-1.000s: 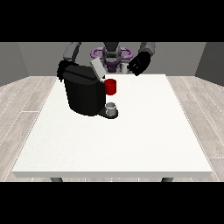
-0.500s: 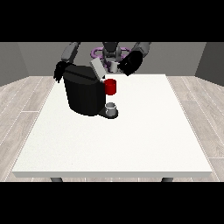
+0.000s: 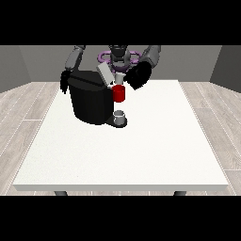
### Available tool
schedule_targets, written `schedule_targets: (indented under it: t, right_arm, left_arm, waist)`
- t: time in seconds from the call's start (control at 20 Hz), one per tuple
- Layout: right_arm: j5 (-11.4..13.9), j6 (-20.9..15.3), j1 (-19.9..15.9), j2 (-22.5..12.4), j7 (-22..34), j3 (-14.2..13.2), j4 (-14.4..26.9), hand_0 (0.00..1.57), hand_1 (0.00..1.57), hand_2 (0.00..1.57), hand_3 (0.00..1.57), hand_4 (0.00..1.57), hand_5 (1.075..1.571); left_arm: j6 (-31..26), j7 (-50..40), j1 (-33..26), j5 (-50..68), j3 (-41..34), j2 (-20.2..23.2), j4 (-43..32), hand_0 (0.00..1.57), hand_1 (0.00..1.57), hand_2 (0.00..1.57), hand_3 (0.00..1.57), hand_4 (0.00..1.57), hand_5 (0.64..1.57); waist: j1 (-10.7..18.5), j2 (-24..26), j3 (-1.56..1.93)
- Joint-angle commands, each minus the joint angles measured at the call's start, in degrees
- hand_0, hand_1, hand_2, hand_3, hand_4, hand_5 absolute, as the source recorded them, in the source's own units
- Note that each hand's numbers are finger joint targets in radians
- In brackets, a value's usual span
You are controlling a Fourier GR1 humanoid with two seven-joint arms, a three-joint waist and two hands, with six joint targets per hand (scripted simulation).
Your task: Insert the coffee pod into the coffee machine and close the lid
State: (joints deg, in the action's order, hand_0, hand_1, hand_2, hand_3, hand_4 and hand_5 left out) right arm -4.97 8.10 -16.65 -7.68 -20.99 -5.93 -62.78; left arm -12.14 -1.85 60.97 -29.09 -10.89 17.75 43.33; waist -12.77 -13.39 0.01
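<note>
Currently the grey lid (image 3: 104, 74) of the black coffee machine (image 3: 91, 99) stands raised. The hand at the view's right (image 3: 137, 76) hovers beside it, finger state indiscernible. Small white coffee pod (image 3: 120, 76) not yet inserted.

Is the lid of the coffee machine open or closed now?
Open: the grey lid stands tilted up above the black coffee machine.

We record a plain white desk (image 3: 141, 155) with no pattern. On it stands a black coffee machine (image 3: 92, 101); its raised lid (image 3: 104, 74) is light grey, and a red part (image 3: 119, 93) marks its right side. A small grey cup (image 3: 120, 116) sits at its base. Both hands, at the view's left (image 3: 64, 82) and right (image 3: 136, 76), are black. The floor (image 3: 23, 108) shows pale grey wood planks. The far wall (image 3: 42, 61) is dark grey.
</note>
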Motion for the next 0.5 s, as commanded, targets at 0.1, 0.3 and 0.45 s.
schedule_targets:
  t: [0.1,0.3,0.45]
  right_arm:
    - [0.02,0.15,-5.19,-1.34,-1.69,-1.23,1.15,0.00,0.00,0.00,0.00,0.31,1.571]
    - [0.17,0.65,-3.29,-1.21,-5.14,-1.83,4.63,0.00,0.00,0.00,0.00,0.17,1.571]
    - [-0.04,-1.33,-9.28,-0.07,-0.34,-1.70,5.13,0.00,0.00,0.00,0.00,0.24,1.571]
  left_arm:
    - [1.05,-0.16,4.38,0.64,-1.95,2.62,-1.68,1.45,1.45,1.48,1.40,0.60,1.571]
    - [-0.16,1.30,4.46,2.01,-2.38,2.74,-1.21,1.45,1.45,1.48,1.39,0.61,1.571]
    - [1.12,-2.13,8.51,0.41,-1.67,3.08,-2.09,1.44,1.44,1.47,1.36,0.63,1.571]
  waist:
    - [-0.82,-5.17,0.01]
    - [-0.43,-5.98,0.02]
    - [-0.71,-7.74,0.03]
